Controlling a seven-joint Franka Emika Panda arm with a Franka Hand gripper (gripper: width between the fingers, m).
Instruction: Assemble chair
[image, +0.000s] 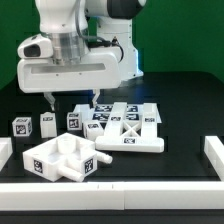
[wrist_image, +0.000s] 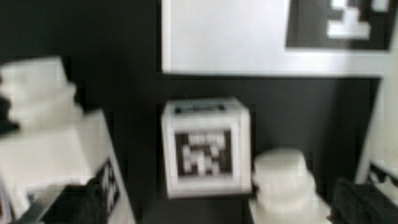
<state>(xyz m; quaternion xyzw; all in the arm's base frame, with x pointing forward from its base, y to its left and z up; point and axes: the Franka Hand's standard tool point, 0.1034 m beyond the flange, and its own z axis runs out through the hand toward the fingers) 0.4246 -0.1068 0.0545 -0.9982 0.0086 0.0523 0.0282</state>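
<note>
My gripper (image: 73, 100) hangs open just above a small white tagged block (image: 73, 121), one finger on each side and nothing between them. In the wrist view that block (wrist_image: 205, 146) stands upright below my gripper (wrist_image: 210, 214), its tag facing the camera. Two more tagged blocks (image: 46, 123) (image: 20, 126) stand in a row toward the exterior view's left. A chunky white chair part (image: 60, 158) with recesses lies in front. X-braced flat panels (image: 128, 128) lie toward the exterior view's right. Rounded white pieces (wrist_image: 43, 100) (wrist_image: 285, 178) flank the block in the wrist view.
Plain white edge blocks sit at the exterior view's left (image: 5, 151) and right (image: 213, 156), and a long white bar (image: 110, 190) runs along the front. A white board with a tag (wrist_image: 267, 45) lies beyond the block in the wrist view.
</note>
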